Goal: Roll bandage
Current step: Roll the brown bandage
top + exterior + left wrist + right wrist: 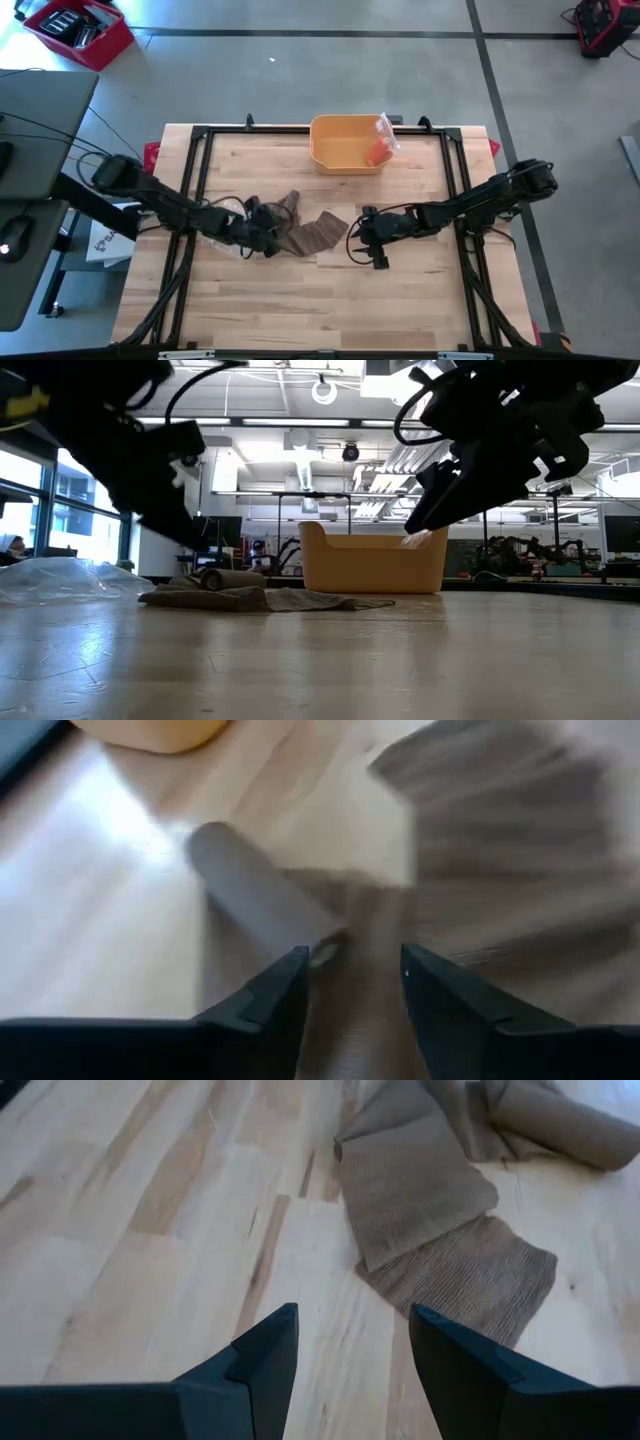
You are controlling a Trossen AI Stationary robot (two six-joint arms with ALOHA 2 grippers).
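A brown bandage [312, 232] lies partly unrolled on the wooden table. Its rolled end [292, 203] rests on the table toward the far side, and the loose strip lies in flat folds beside it. My left gripper [268, 243] is open at the bandage's left end. In the left wrist view its fingers stand over the loose cloth [480, 850], right next to the roll [255, 885]. My right gripper [363, 245] is open over bare wood, just right of the strip's folded end [420, 1210].
A yellow bin [335, 150] stands at the table's far edge, with an orange packet [380, 148] in its right corner. A black frame [200, 160] runs around the tabletop. Crumpled clear plastic [60, 580] shows at the left in the low view.
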